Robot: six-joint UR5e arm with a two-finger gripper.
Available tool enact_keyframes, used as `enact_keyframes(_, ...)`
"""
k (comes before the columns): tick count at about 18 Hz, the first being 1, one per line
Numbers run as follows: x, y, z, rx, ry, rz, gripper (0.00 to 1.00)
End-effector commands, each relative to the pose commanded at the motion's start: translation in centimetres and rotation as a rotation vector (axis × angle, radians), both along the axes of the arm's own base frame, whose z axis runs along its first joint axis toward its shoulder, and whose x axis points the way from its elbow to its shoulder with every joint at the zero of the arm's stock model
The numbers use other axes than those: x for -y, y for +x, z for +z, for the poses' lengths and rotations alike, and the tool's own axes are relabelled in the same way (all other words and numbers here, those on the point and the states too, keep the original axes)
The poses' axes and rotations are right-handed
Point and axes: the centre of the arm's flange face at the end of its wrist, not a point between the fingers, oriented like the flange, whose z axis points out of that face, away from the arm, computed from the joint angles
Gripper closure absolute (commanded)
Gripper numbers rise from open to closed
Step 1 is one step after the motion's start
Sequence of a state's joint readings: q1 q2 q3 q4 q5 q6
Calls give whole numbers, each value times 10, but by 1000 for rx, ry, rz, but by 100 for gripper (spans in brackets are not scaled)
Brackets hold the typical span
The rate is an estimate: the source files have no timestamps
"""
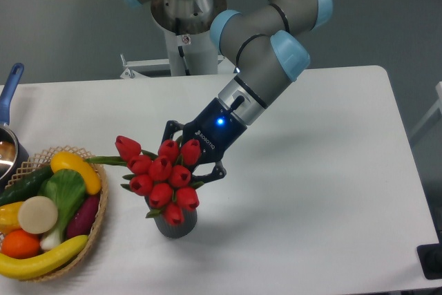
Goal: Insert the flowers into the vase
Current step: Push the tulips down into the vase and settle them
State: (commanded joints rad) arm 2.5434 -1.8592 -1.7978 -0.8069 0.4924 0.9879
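The bunch of red tulip buds with green leaves [163, 179] sits low over the small dark grey ribbed vase [175, 225], hiding its mouth; the stems look to be inside it, though I can't see how deep. The vase stands near the front of the white table [324, 170], just right of the woven wicker basket of toy fruit [99, 222]. The two-finger gripper [190, 159] reaches in from the right behind the blooms, jaws apparently clasping the bunch. I'd judge lowering the bunch further, letting go and backing off remain.
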Motion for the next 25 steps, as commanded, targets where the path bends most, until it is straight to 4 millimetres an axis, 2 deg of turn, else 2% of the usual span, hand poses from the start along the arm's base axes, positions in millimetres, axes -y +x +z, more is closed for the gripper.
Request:
enact_keyframes(9, -3, 0, -18, -10, -1, -26, 65)
enact_keyframes(18, -3, -3, -37, -22, 1, -47, 58)
enact_keyframes(20, -3, -3, -40, -24, 0, -50, 51)
enact_keyframes(22, -3, -3, -41, -22, -1, -50, 48)
enact_keyframes(23, -3, -3, -41, -23, -2, -50, 39)
enact_keyframes(25, -3, -3, -44, -22, -7, -51, 37)
